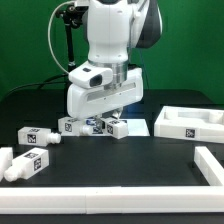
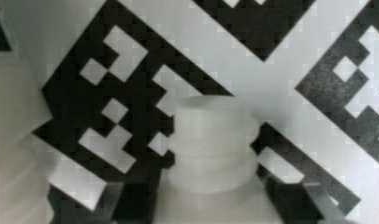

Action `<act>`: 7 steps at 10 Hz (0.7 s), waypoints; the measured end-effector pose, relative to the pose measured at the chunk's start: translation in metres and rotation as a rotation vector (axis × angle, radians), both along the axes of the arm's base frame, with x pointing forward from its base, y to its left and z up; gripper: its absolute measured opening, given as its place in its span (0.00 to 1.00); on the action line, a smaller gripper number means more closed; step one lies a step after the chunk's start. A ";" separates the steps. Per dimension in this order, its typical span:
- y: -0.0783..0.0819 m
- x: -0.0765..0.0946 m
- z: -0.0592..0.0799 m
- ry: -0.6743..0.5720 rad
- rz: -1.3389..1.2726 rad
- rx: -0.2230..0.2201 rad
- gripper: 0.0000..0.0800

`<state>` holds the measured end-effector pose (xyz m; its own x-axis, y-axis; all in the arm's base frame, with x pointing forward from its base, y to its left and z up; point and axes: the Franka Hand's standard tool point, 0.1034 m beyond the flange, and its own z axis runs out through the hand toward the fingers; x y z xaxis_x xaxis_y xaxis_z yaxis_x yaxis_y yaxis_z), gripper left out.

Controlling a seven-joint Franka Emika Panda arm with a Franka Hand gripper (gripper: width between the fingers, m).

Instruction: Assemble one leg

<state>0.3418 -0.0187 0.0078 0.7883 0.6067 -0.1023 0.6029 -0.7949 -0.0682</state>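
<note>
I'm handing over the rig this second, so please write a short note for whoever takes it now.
Gripper: low at the table, fingers either side of the leg; clamped on it.
Things: second leg and third leg lie loose at the exterior view's left; square panel lies at its right.
Done: no leg seen fitted in the panel.
Left: probably lift, carry to a corner socket, fit.
</note>
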 end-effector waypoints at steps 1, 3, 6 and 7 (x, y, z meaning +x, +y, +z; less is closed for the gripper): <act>0.000 0.000 0.000 0.000 0.000 0.000 0.36; 0.011 0.001 0.012 -0.005 -0.026 -0.008 0.72; 0.042 0.008 0.053 0.023 -0.257 -0.034 0.81; 0.050 0.013 0.056 0.030 -0.398 -0.025 0.81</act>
